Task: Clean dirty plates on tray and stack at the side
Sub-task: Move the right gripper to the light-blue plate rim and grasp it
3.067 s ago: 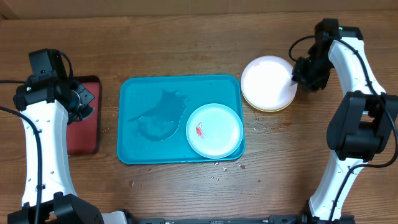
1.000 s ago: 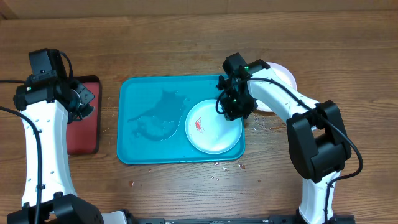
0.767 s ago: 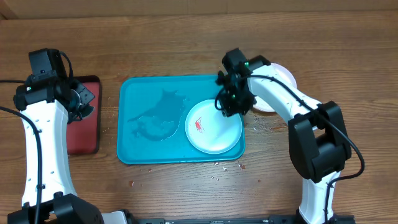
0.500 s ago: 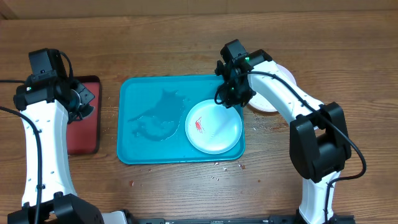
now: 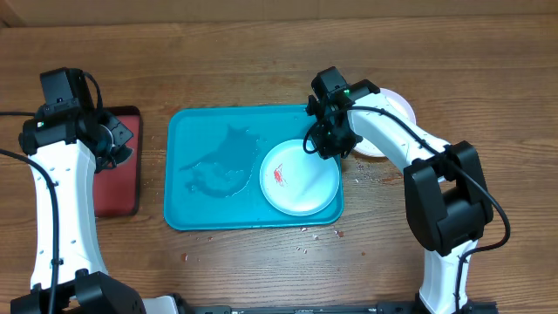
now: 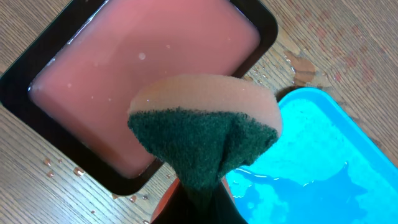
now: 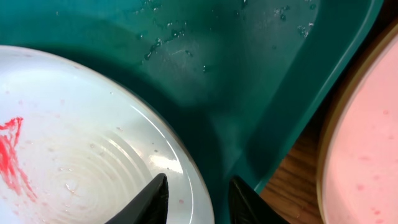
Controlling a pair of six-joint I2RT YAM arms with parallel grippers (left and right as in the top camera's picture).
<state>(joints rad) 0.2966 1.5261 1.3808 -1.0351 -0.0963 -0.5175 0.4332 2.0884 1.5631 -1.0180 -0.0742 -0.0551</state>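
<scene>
The right gripper (image 5: pixel 323 144) hangs over the one dirty plate (image 5: pixel 296 185) at about 1 o'clock on its rim. From the fingers, the body of the plate lies toward 7 o'clock. A round plate has no long axis, so only the place on the rim matters. In the right wrist view the two fingers (image 7: pixel 158 196) stand apart, one over the inside of the plate and the other outside over the tray floor, with the rim between them and not pinched. This plate is in the 4 o'clock part of the teal tray (image 5: pixel 187 211) and has one red smear (image 5: pixel 278 178) on its 9 o'clock side. The stack (image 5: pixel 397 103) is on the table just beside the tray, at 2 o'clock from the plate. The arm hides most of it, so I cannot count its plates. The right arm is much nearer. The left gripper (image 5: pixel 109 139) is well apart at 9 o'clock, clamped on one sponge (image 6: pixel 205 137) above one small dark tray (image 5: pixel 118 194).
</scene>
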